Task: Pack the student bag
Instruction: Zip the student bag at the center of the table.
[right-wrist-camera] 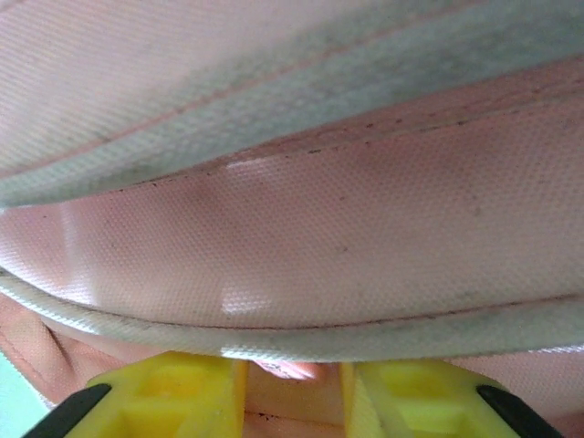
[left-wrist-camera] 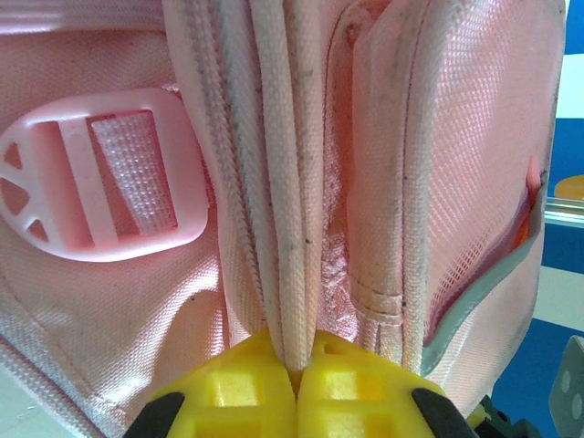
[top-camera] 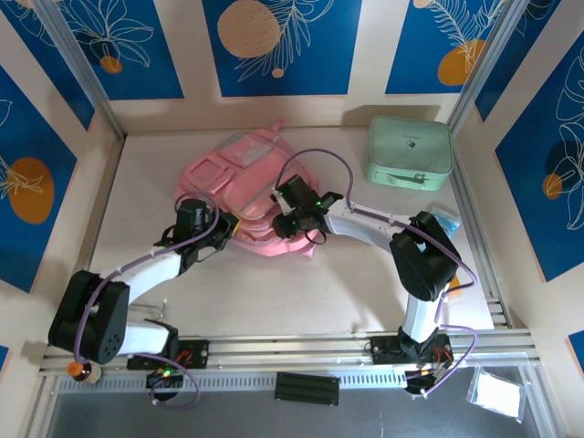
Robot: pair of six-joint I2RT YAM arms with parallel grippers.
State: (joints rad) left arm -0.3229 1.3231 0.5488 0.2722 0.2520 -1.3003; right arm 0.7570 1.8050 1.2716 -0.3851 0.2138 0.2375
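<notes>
The pink student bag (top-camera: 239,182) is lying flat on the table (top-camera: 274,292). The left gripper (left-wrist-camera: 297,379) is squeezing the bag's edge with its jaws pressed together. The right gripper (right-wrist-camera: 294,388) is sitting close against the bag with its jaws apart.
</notes>
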